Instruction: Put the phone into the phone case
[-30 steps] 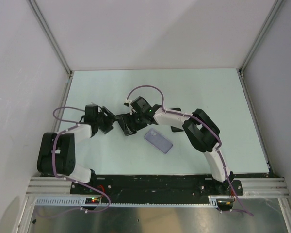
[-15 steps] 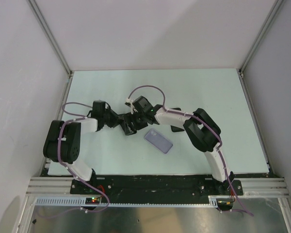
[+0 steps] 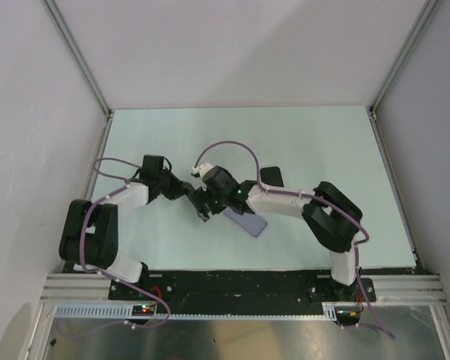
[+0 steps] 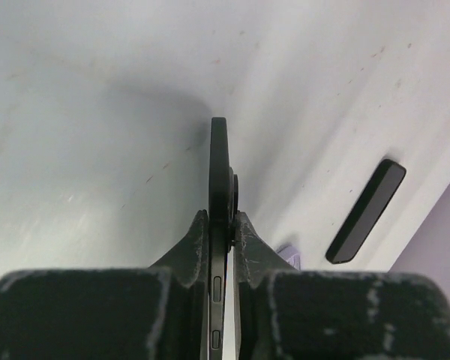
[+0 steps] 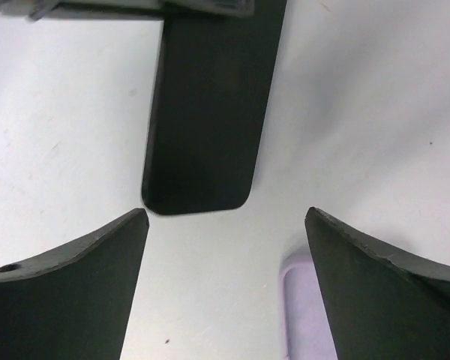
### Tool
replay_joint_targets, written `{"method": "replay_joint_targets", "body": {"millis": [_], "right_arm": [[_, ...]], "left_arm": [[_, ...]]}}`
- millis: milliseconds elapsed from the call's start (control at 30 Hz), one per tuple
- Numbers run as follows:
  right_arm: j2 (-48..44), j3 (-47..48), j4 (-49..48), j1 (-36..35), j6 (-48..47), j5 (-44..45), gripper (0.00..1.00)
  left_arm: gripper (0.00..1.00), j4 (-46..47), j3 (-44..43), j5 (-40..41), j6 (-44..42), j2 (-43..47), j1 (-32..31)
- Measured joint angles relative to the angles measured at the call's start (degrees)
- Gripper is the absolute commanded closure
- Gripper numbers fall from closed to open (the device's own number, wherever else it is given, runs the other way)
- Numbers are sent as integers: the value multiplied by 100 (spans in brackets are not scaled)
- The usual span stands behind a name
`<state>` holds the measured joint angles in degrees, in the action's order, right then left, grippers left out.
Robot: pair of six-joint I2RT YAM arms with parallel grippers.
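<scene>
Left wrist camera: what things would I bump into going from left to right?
First the phone, held edge-on in the left gripper → a tiny lilac bit of the case → a black slab lying on the table.

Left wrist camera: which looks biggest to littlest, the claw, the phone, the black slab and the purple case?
1. Left claw, filling the bottom.
2. Phone, seen edge-on.
3. Black slab; it lies farther off, so it may really match the phone.
4. Purple case, only a corner showing.
</scene>
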<state>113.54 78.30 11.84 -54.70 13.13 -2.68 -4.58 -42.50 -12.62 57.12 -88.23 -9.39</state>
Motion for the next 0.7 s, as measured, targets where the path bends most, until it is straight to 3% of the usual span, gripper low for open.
{"method": "replay_joint_targets", "body": {"millis": [267, 700], "right_arm": [[-1141, -1462, -1641, -942, -1064, 1456, 13], [-876, -1711, -3073, -1696, -2369, 2736, 30]], "left_arm": [[100, -1008, 142, -26, 50, 901, 15], [100, -1499, 439, -588, 151, 1655, 70]]}}
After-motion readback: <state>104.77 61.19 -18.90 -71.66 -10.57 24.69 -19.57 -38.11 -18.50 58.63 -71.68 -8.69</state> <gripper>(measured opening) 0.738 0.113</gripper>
